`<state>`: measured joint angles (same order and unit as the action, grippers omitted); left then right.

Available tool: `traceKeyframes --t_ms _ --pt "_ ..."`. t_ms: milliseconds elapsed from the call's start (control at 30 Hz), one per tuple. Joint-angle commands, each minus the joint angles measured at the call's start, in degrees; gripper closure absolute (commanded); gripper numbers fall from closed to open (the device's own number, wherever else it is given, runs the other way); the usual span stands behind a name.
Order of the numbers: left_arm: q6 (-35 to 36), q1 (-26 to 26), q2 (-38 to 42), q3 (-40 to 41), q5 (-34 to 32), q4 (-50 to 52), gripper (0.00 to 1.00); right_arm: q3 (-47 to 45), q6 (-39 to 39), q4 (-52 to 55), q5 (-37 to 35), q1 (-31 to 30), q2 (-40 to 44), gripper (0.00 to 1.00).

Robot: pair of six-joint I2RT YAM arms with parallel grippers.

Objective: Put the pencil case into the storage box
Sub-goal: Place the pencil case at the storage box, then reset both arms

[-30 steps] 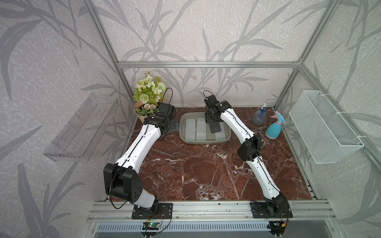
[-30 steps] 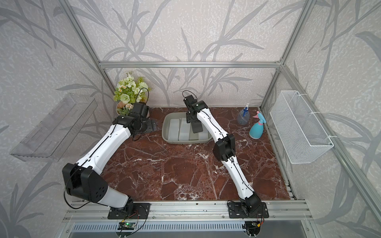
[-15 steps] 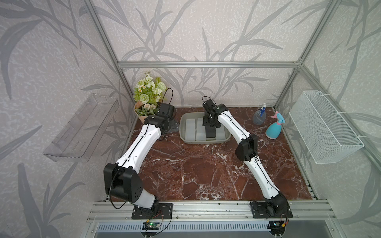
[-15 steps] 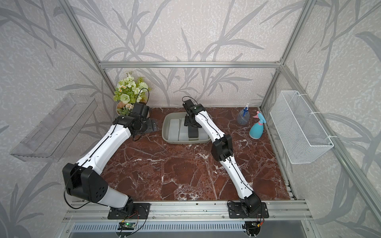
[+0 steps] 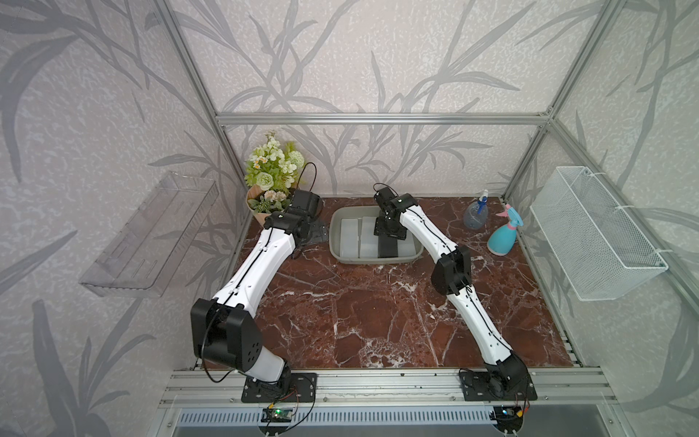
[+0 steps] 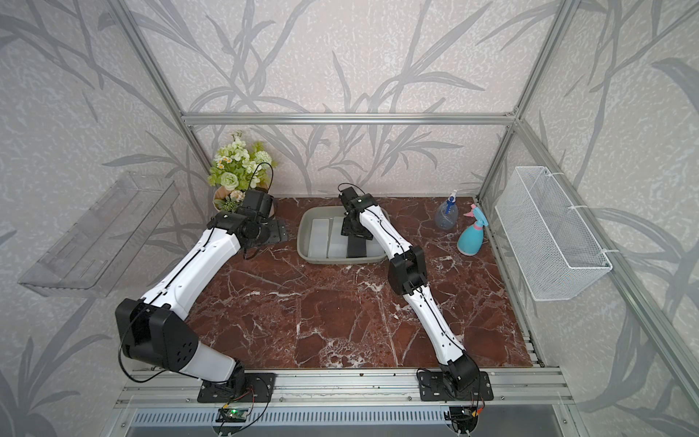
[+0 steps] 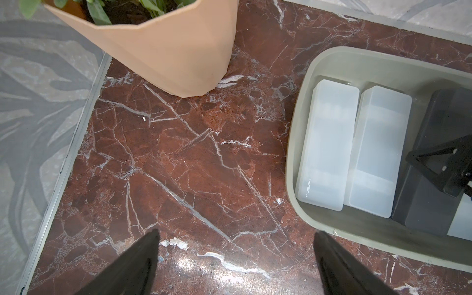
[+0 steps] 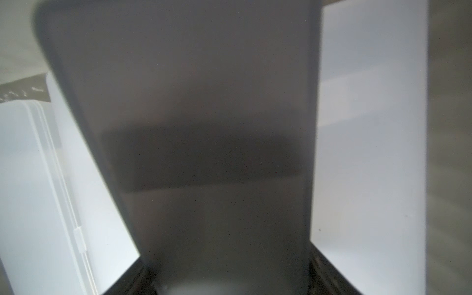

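Smoky dark-grey pencil case (image 8: 204, 102), rounded corners, darker band across, pinched by right claw (image 5: 389, 234) inside storage box (image 5: 355, 260), left claw (image 7: 237, 233) spread.

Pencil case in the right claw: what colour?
Smoky dark grey; the pencil case shows best in the right wrist view.

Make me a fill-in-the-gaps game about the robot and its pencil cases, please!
1. The right gripper holds a dark pencil case in the storage box; the left gripper holds ___.
2. The teal spray bottle has a ___ trigger.
3. The flowers stand beside the robot's ___ arm.
Missing words: nothing, pink, left.
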<state>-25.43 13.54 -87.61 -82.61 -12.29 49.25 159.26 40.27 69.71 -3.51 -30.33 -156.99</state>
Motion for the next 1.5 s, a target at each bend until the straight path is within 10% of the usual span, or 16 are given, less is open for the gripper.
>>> traceKeyframes --t_ms 0,833,933,1100,1467 --pt "0.38 -0.36 -0.91 0.34 -0.15 0.06 0.04 0.26 0.34 0.95 0.86 0.65 -2.01 0.27" --pt "-0.08 -0.41 1.65 -4.12 -7.43 0.45 0.04 -4.98 -15.04 -6.36 -10.56 -1.39 14.64 0.08" --pt "0.19 -0.44 5.96 -1.05 -15.5 -2.77 0.01 -22.26 -21.12 -16.97 -13.66 -1.43 27.2 0.05" --pt "2.92 -2.37 23.45 23.19 -23.43 -28.49 0.0 -77.21 -25.19 -61.04 -14.66 4.42 59.94 0.01" --pt "15.73 -6.11 25.78 57.06 -21.39 -77.64 0.0 -119.65 -37.42 -82.99 -18.45 24.02 82.31 0.01"
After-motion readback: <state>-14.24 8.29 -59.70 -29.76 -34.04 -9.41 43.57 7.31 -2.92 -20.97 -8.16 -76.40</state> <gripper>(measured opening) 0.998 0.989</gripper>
